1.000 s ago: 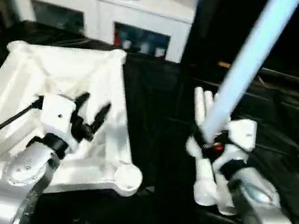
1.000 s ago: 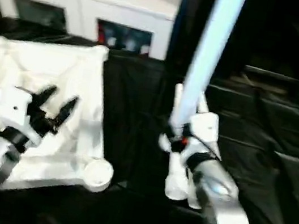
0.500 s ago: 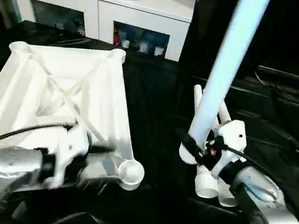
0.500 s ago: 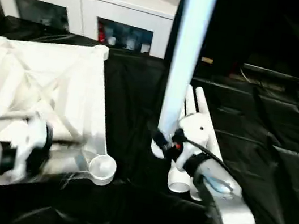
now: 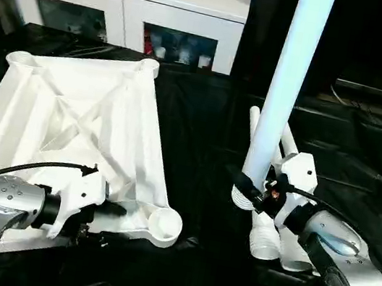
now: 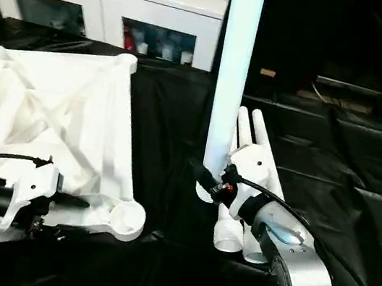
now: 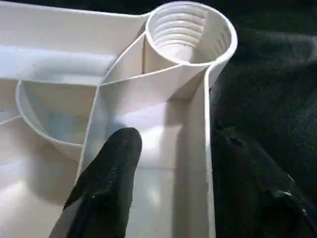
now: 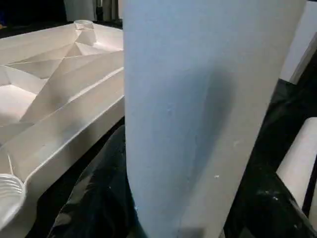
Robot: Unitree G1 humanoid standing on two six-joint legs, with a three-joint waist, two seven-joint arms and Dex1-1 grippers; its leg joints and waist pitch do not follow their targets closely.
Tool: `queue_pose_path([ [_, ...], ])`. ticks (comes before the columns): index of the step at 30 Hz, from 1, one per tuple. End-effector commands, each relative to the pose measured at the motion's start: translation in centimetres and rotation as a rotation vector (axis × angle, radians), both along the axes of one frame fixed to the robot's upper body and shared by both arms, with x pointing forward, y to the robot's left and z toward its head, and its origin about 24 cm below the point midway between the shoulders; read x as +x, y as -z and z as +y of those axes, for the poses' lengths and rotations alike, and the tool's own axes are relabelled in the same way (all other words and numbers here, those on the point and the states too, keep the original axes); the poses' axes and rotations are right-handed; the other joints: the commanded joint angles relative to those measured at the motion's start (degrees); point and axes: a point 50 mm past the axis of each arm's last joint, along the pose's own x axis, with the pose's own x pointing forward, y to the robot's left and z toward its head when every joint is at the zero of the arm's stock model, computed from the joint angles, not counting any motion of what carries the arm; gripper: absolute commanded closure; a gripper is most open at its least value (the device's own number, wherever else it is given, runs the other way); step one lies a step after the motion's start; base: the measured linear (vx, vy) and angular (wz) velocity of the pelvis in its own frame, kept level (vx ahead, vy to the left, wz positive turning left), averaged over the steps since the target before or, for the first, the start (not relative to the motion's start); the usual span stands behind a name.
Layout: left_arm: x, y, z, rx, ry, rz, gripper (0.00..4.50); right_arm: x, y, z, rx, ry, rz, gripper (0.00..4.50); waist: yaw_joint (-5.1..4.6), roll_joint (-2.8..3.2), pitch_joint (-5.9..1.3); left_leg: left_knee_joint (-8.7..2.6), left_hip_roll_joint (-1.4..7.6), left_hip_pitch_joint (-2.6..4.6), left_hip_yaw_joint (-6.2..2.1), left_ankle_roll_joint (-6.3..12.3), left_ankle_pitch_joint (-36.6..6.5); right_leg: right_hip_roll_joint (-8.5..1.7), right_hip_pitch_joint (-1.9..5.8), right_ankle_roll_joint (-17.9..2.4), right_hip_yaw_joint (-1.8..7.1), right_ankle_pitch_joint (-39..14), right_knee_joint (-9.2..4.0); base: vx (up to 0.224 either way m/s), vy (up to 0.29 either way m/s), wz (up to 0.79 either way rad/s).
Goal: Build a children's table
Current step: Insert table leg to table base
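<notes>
Tabletop point(image 5: 84, 125) upturned, threaded corner socket point(image 7: 185, 32), right gripper point(image 5: 253, 190) holding leg point(image 5: 286, 78) upright

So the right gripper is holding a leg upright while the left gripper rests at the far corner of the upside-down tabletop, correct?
Not quite: the left gripper is at the near corner of the tabletop, beside the near socket, as the left eye view shows. The right gripper does hold a leg upright.

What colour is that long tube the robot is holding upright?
The leg is white, with a faint bluish tint; the left eye view shows it best, held by the right gripper.
</notes>
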Motion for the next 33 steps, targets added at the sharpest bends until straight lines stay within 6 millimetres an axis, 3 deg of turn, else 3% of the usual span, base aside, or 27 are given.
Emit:
queue_pose_path([
  [1, 0.0, -0.3, 0.2, -0.025, -0.016, 0.011, 2.10, 0.1, -0.2, -0.4, 0.012, 0.020, 0.003, 2.59, 0.17, 1.00, -2.78, -5.13, 4.07, 0.60, -1.12, -0.17, -11.64, -5.85, 1.92, -13.23, 2.88, -3.48, -4.46, 0.000, 0.000, 0.00],
  [3, -0.2, -0.3, 0.1, -0.052, -0.020, 0.033, 2.47, 0.2, -0.1, -0.4, 0.020, 0.039, 0.021, 2.59, 0.16, 0.89, -2.57, -5.27, 4.12, 0.75, -1.00, -0.49, -13.36, -5.80, 1.68, -12.88, 2.95, -7.60, -4.75, 0.000, 0.000, 0.00],
  [8, -0.4, -0.3, 0.1, -0.060, -0.023, 0.057, 2.73, 0.1, -0.1, -0.2, 0.036, 0.025, 0.033, 2.59, 0.26, 0.86, -2.35, -5.48, 4.37, 0.96, -0.87, -1.19, -15.73, -5.97, 1.24, -11.31, 3.12, -13.94, -5.22, 0.000, 0.000, 0.00],
  [18, -0.8, 0.6, 0.7, 0.019, -0.017, 0.072, 3.49, 0.1, -0.4, 0.1, 0.035, 0.007, 0.025, 2.59, 0.28, 0.94, -2.61, -5.38, 4.36, 0.73, -0.61, -0.85, -12.84, -5.75, 1.48, -11.28, 3.09, -8.56, -4.90, 0.000, 0.000, 0.00],
  [26, -0.6, 0.5, 0.2, -0.017, -0.033, 0.082, 4.17, 0.2, -0.7, 0.6, 0.103, -0.040, 0.054, 2.60, 0.24, 0.96, -2.40, -5.54, 4.43, 0.91, -0.64, -1.11, -14.89, -5.77, 1.16, -11.22, 3.12, -12.03, -5.16, 0.000, 0.000, 0.00],
  [30, 0.0, 1.1, -0.7, 0.026, -0.005, 0.054, 4.44, 1.2, -0.8, 1.5, 0.097, -0.058, 0.084, 2.60, 0.16, 1.04, -2.45, -5.48, 4.40, 1.08, -0.56, -1.46, -14.37, -5.81, 1.01, -11.37, 3.14, -12.06, -5.12, 0.000, 0.000, 0.00],
  [33, 1.2, 1.3, -1.8, 0.036, -0.009, 0.005, 4.50, 2.0, -0.8, 2.1, 0.078, -0.071, 0.100, 2.60, 0.35, 0.53, -2.55, -5.38, 4.44, 1.01, -0.40, -1.56, -13.17, -5.82, 1.23, -11.13, 3.20, -11.20, -5.15, 0.000, 0.000, 0.00],
])
